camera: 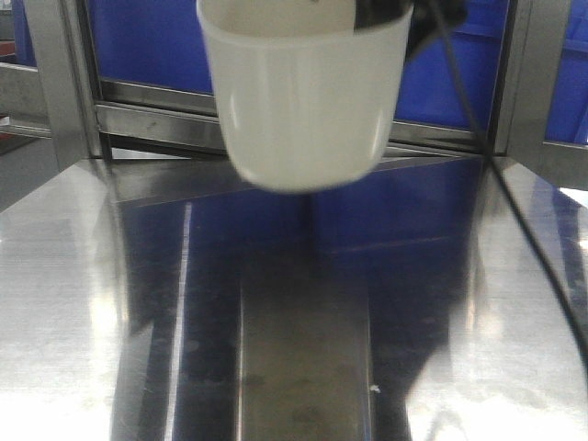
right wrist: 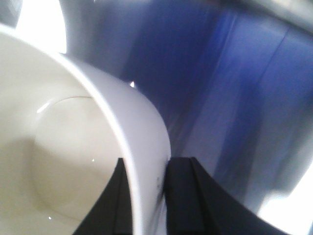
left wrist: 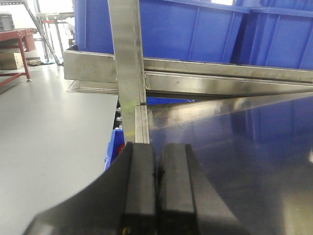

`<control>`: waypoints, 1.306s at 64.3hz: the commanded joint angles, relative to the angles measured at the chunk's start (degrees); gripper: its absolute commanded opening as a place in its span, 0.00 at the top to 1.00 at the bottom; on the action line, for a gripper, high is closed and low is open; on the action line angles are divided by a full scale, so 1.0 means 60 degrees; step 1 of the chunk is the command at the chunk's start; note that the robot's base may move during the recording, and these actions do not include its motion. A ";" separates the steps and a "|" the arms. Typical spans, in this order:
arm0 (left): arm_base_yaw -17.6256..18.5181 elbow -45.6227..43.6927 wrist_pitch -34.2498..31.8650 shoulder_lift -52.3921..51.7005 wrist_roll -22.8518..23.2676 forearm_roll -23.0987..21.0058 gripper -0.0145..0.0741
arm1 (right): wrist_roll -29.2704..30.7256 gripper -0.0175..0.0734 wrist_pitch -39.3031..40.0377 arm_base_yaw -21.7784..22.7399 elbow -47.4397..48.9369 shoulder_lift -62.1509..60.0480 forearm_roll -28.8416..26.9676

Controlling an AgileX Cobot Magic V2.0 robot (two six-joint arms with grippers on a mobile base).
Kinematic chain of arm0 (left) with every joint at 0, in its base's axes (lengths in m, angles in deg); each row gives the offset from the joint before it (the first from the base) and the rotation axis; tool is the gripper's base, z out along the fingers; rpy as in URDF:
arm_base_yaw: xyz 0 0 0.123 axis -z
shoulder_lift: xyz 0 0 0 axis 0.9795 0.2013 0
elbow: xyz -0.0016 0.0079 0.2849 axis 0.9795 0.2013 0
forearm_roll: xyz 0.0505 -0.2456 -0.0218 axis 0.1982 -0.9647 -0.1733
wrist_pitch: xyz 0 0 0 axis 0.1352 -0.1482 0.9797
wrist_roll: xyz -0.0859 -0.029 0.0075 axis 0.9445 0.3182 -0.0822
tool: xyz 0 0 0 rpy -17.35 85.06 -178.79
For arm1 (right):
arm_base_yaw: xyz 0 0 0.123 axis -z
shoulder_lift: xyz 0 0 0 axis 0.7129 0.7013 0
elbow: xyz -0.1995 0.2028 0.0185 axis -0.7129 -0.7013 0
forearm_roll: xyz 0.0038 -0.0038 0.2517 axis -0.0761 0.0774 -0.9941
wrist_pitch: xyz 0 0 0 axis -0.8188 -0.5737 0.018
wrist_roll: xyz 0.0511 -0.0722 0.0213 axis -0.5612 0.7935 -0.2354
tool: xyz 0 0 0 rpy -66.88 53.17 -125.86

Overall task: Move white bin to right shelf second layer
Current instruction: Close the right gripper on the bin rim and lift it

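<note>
1. The bin (camera: 303,101) hangs above the far end of the bench (camera: 73,276), in front of a rail (camera: 156,119).
2. Crates (camera: 147,41) sit behind that rail.
3. The right gripper (right wrist: 149,169) straddles the bin's wall, one of its jaws inside, the other outside.
4. The left gripper (left wrist: 156,161) sits at the bench's left edge, before a post (left wrist: 128,58), jaws together.

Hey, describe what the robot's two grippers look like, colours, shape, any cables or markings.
Both are matte black. The left gripper has two flat, slab-like fingers with squared tips, widening into a curved black body. The right gripper shows the same flat-sided black fingers. A thin black cable runs down from it in the front view. No markings are readable.
</note>
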 commanded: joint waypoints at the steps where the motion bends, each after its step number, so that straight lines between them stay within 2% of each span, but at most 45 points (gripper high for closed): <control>1: 0.0035 0.0351 -0.0801 -0.0133 0.0034 -0.0052 0.74 | 0.0030 0.77 0.1054 0.0093 0.0214 -0.1163 0.0375; 15: 0.0035 0.0351 -0.0801 -0.0133 0.0034 -0.0052 0.74 | 0.0020 0.77 0.1734 0.0602 -0.0961 -0.2844 0.0451; 36: 0.0035 0.0351 -0.0801 -0.0133 0.0034 -0.0052 0.74 | 0.0020 0.77 0.2256 0.2257 -0.3831 -0.5830 0.0373; 51: 0.0035 0.0351 -0.0801 -0.0133 0.0034 -0.0052 0.74 | -0.0005 0.77 0.2594 0.3015 -0.5825 -0.8148 0.0223; 65: 0.0035 0.0351 -0.0801 -0.0133 0.0034 -0.0052 0.74 | -0.0005 0.77 0.2621 0.3405 -0.7114 -0.9748 0.0065; 84: 0.0035 0.0351 -0.0801 -0.0133 0.0034 -0.0052 0.74 | -0.0005 0.77 0.2702 0.3405 -0.7421 -1.0201 0.0057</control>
